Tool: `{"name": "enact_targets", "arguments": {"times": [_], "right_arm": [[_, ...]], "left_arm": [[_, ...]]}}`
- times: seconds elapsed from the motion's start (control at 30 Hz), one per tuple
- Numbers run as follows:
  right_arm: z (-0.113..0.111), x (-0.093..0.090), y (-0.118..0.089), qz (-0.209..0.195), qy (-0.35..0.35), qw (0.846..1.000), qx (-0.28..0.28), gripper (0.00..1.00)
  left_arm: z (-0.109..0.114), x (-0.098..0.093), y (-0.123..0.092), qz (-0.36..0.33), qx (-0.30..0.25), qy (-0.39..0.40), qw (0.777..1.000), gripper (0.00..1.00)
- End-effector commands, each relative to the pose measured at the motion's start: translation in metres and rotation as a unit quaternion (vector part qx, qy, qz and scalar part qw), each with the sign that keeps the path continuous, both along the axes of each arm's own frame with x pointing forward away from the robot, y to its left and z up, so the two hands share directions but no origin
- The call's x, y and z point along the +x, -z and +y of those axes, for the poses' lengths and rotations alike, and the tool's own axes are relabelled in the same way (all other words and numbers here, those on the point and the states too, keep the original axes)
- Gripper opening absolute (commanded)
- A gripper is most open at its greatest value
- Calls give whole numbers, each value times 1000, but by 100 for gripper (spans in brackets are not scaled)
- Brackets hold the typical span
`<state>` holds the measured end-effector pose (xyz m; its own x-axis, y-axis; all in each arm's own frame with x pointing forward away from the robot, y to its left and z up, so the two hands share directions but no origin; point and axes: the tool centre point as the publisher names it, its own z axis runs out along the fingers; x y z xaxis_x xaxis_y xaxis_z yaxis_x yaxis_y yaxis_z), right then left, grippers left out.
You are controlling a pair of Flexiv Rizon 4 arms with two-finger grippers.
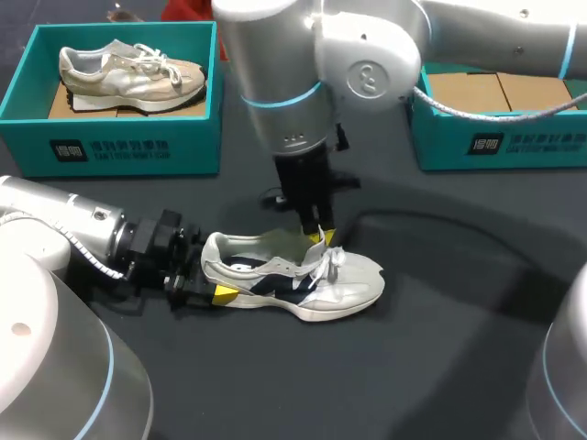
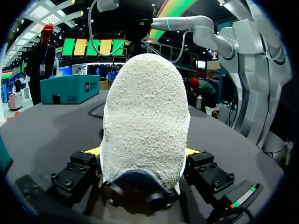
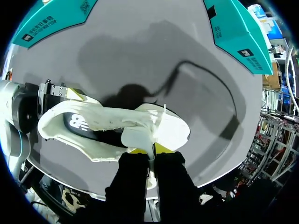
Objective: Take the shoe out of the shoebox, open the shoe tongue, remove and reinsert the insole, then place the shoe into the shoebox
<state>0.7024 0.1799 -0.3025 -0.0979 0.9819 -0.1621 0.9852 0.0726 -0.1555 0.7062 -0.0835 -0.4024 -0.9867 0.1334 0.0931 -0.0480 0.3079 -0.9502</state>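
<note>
**Thin hold on the tongue, heel braced: where this could slip**

The shoe (image 1: 303, 280) lies on its sole on the dark bench (image 1: 459, 357), in the lower middle of the head view, out of either box. My left pincer (image 1: 215, 289) comes in from the left edge and is clenched on the heel, a yellow tip against each side. My right pincer (image 3: 150, 150) hangs over the laced part, its fingers closed on a thin white edge that I take to be the shoe tongue (image 3: 138, 136).

The weak spot, as I judge it, is that thin edge. Only a narrow strip sits between the fingers, so a firm pull may let it slide free. If the laces bind, the pull may instead drag the whole shoe upward, twist it, or work the heel out of my left grip. The insole would then be hard to reach, since the opening would not be spread.

The empty shoebox (image 1: 514, 147) stands at the upper right of the head view. A like teal box (image 1: 110, 147) at the upper left holds a second shoe (image 1: 128, 75).

As for writing: each box front carries a small black emblem with dark print beside it. The shoe's dark insole bears a white logo. I do not read any of it off.
</note>
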Motion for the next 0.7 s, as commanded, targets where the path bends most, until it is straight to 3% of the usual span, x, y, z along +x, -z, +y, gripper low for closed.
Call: {"name": "enact_targets", "arguments": {"times": [0.03, 0.23, 0.7], "right_arm": [[-13, -2, -1, 2, 12, 996, 83, 0], [-13, -2, -1, 2, 12, 996, 83, 0], [-36, -18, 11, -16, -18, 989, 149, 0]], "left_arm": [[0, -1, 3, 0, 0, 0, 1000, 0], [0, -1, 3, 0, 0, 0, 1000, 0], [0, -1, 3, 0, 0, 0, 1000, 0]]}}
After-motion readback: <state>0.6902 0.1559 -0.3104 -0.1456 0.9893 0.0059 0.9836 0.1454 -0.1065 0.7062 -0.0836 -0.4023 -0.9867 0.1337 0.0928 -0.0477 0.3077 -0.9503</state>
